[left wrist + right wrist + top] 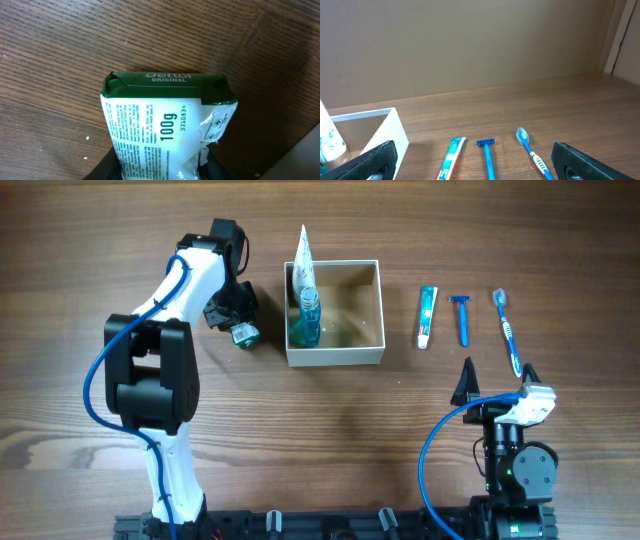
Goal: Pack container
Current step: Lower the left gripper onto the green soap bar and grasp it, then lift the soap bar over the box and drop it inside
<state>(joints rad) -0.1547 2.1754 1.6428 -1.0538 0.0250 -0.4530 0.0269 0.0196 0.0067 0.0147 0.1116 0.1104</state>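
The left gripper [237, 325] has its jaws clamped on a green-and-white wrapped soap bar [165, 125], at 9 o'clock of the white square cardboard container [335, 357]. The right gripper [497, 377] holds its jaws wide apart.

Left hand [238, 325] clamped; right hand [497, 383] spread wide.

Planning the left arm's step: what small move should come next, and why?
Probably lift the soap with the left gripper and carry it toward the container. The soap lies on the table left of the container, between the jaws, which are already clamped on it. The container holds a tube and a bottle, with room on its right side.
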